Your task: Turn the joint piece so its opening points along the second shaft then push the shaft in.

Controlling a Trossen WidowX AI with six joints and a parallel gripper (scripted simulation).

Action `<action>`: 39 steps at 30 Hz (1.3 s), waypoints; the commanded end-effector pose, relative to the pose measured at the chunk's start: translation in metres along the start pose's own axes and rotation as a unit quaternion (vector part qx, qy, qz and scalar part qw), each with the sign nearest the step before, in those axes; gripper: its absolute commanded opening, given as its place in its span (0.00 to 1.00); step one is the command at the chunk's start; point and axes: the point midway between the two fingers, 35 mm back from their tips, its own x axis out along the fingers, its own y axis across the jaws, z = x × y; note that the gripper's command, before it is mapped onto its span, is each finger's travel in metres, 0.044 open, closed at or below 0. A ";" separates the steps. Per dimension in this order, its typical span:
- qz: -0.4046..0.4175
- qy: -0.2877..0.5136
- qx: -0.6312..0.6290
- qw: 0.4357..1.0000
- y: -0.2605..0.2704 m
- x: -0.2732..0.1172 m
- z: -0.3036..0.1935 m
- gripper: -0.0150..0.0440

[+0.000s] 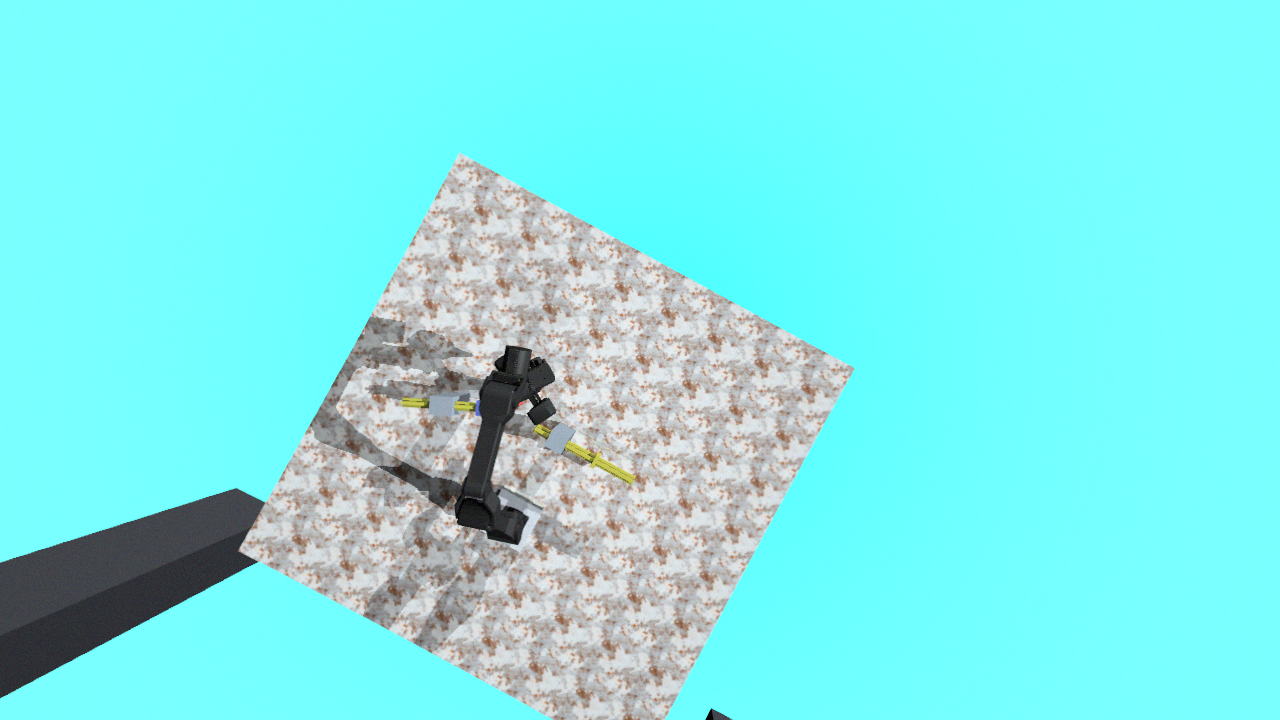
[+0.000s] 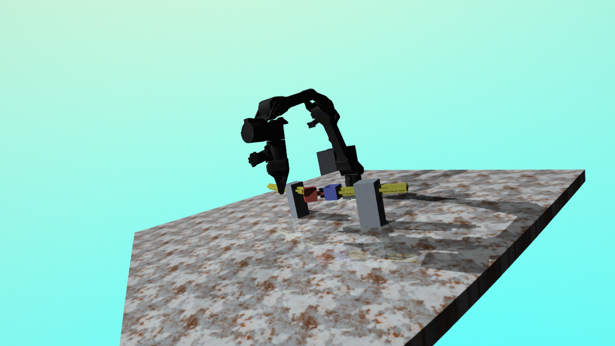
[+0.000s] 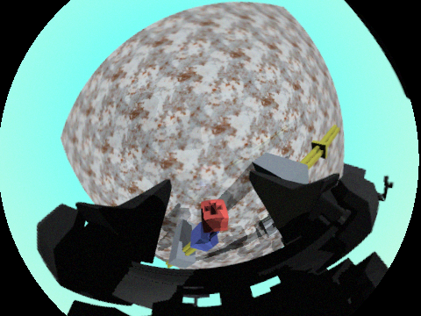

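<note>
Joint piece (image 2: pixel 310 194) (image 3: pixel 214 215) (red) above speckled stone (image 1: pixel 662 358) (image 2: pixel 275 279) (image 3: pixel 197 88)

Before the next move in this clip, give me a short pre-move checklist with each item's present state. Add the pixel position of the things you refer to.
- End effector (image 3: pixel 210 179) open: ok.
- Nothing held between its fingers: ok.
- Red joint piece (image 2: pixel 310 193) (image 3: pixel 214 216) in sight of the wrist view: ok.
- Red piece's opening lined up with the second shaft (image 1: pixel 613 469) (image 2: pixel 271 186) (image 3: pixel 312 157): cannot tell.
- Second shaft seated in the opening: not ok, its near end stops short of the red piece.
- First shaft (image 1: pixel 413 402) (image 2: pixel 393 188) through its block (image 1: pixel 442 405) (image 2: pixel 366 204) (image 3: pixel 178 250): ok.
</note>
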 end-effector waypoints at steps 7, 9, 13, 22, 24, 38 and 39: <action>-0.002 -0.002 0.003 1.000 -0.002 0.032 -0.004 1.00; -0.002 -0.002 0.003 1.000 -0.003 0.036 -0.005 1.00; -0.002 -0.001 0.003 1.000 -0.002 0.036 -0.011 1.00; -0.002 0.000 0.003 1.000 -0.001 0.032 -0.051 1.00; -0.002 0.001 0.003 1.000 -0.001 0.032 -0.059 1.00; -0.002 0.001 0.003 1.000 -0.002 0.043 -0.074 1.00; -0.002 0.001 0.003 1.000 -0.002 0.045 -0.074 1.00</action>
